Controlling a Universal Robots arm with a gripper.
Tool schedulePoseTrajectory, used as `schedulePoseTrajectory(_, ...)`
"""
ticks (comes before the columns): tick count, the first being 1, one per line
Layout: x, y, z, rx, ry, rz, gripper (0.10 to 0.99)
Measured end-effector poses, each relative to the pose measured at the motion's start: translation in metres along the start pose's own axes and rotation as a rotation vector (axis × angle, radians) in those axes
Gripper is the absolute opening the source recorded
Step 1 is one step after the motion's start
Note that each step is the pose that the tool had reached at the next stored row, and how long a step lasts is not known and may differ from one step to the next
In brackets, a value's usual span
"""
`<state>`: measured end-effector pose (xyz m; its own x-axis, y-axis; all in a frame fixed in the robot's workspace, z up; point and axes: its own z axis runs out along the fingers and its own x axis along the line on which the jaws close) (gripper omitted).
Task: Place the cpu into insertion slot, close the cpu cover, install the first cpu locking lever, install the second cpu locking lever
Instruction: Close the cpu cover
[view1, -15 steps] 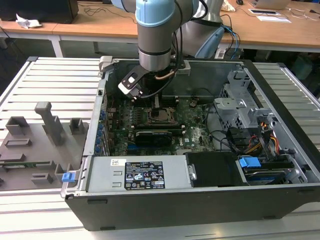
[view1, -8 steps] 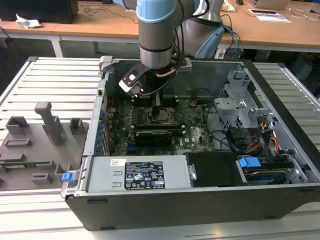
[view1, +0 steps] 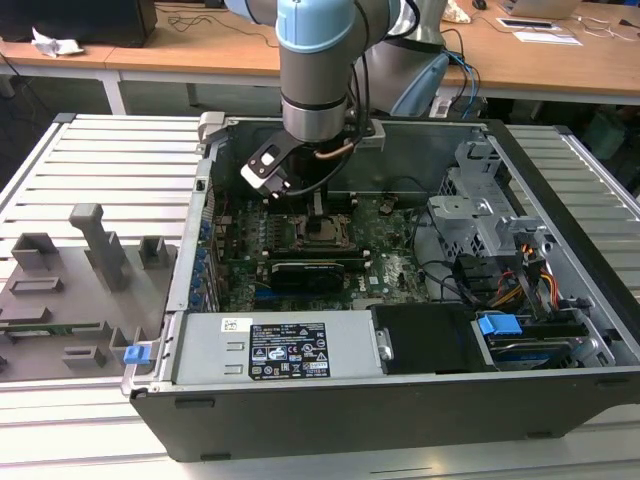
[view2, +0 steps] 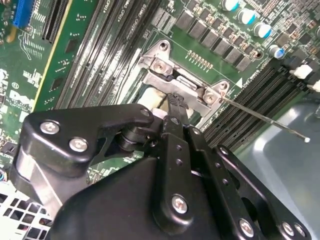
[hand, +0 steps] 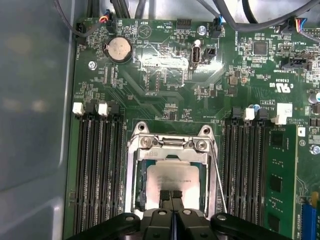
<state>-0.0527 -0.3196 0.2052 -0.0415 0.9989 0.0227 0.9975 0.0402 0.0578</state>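
**Hand (view1: 318, 207) closed, gripping nothing**

Exterior view: we find it low in the dark computer case (view1: 400, 415), over the square black silver-rimmed insertion slot (view1: 322, 232). Second wrist view: a thin steel lever (view2: 265, 117) juts free, unlatched. First wrist view: joined fingertips (hand: 165, 196) are beside the small silvery square cpu (hand: 172, 172), hiding the near edge of the dark-silver frame cpu cover (hand: 131, 170).

The cpu (hand: 172, 175) is lying in the insertion slot (hand: 142, 190), the cpu cover (hand: 131, 175) framing it. The fingers (hand: 165, 196), pressed together, are sitting over the slot's edge; a thin locking lever (hand: 218, 180) is running alongside.
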Motion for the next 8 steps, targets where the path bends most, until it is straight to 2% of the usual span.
schedulePoseTrajectory(3, -0.0004, 0.0066, 0.0022, 0.0, -0.0002, 0.0, 0.106)
schedulePoseTrajectory(5, -0.0001, 0.0075, 0.001, -0.001, 0.0011, 0.0, 0.106)
schedulePoseTrajectory(7, 0.0001, 0.0078, -0.0035, -0.001, 0.0011, 0.0, 0.106)
schedulePoseTrajectory(8, 0.0001, 0.0081, -0.0096, 0.0, 0.0004, 0.0, 0.106)
